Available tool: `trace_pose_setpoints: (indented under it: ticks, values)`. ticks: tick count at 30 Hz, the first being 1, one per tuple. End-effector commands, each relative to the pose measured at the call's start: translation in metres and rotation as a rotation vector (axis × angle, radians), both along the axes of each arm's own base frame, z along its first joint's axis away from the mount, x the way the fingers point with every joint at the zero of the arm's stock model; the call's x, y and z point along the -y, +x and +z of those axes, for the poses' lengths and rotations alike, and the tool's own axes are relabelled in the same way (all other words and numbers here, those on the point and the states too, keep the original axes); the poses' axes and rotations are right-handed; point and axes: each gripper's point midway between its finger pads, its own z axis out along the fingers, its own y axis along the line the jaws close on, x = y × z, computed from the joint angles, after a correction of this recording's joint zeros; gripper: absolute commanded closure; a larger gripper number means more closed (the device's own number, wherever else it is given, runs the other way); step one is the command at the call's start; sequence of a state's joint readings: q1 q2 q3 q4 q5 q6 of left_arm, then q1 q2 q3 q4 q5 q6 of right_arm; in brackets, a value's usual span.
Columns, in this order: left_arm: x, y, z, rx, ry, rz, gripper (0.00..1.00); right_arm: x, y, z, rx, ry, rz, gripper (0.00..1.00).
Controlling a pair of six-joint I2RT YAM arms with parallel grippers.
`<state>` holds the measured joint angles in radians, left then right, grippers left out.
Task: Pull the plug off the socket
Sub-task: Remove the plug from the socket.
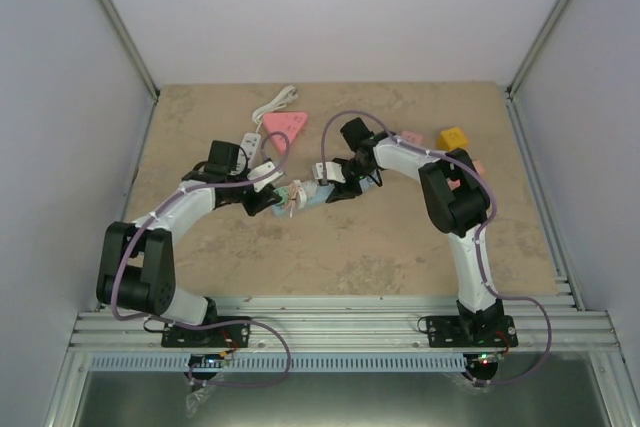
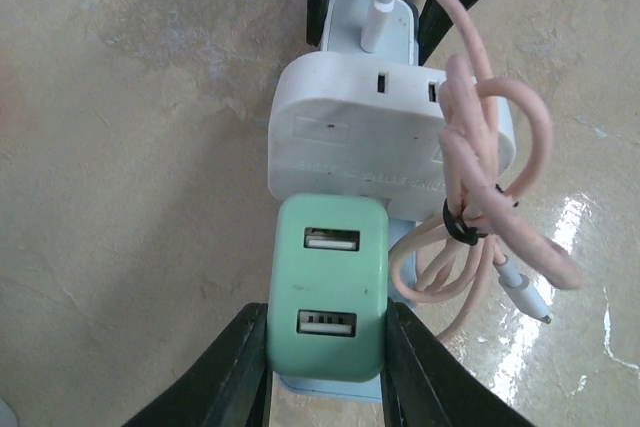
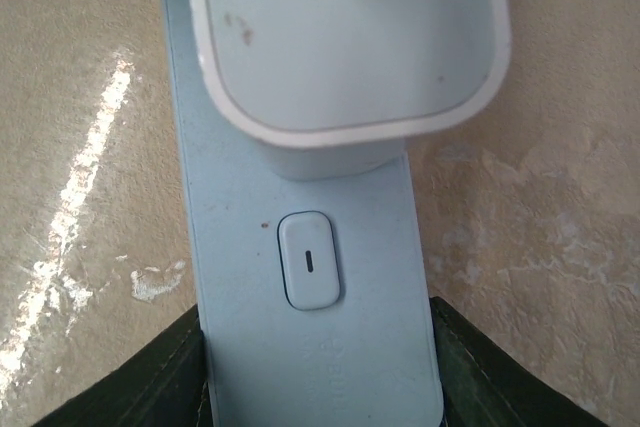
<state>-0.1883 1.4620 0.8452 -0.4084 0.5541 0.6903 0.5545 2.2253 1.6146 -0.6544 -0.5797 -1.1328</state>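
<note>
A pale blue power strip (image 1: 306,195) lies mid-table between both arms. A mint green USB plug (image 2: 328,287) sits in the strip's near end in the left wrist view. My left gripper (image 2: 327,335) is shut on this green plug, one black finger on each side. A white adapter (image 2: 380,132) with a coiled pink cable (image 2: 490,207) is plugged in beyond it. My right gripper (image 3: 318,352) is shut on the power strip (image 3: 310,367) at its switch end, by the switch (image 3: 308,260). The white adapter (image 3: 350,37) shows there too.
A pink triangular piece (image 1: 285,125) and a white extension lead (image 1: 270,107) lie at the back left. A yellow block (image 1: 452,137) and a pink block (image 1: 410,135) lie at the back right. Walls enclose the table on three sides.
</note>
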Motion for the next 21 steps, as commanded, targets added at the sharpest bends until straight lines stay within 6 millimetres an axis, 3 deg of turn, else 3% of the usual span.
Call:
trace_pose_setpoints:
  ticks: [1, 12, 21]
  values:
    - [0.001, 0.015, 0.021, 0.098, -0.04, 0.018, 1.0, 0.022, -0.003, -0.029, -0.043, -0.105, -0.034, 0.99]
    - [0.009, 0.007, -0.001, 0.11, 0.051, -0.018, 1.0, 0.021, -0.003, -0.027, -0.044, -0.102, -0.032, 0.99]
    - [0.01, 0.015, 0.011, 0.144, 0.045, 0.021, 1.0, 0.022, -0.003, -0.028, -0.045, -0.11, -0.035, 0.99]
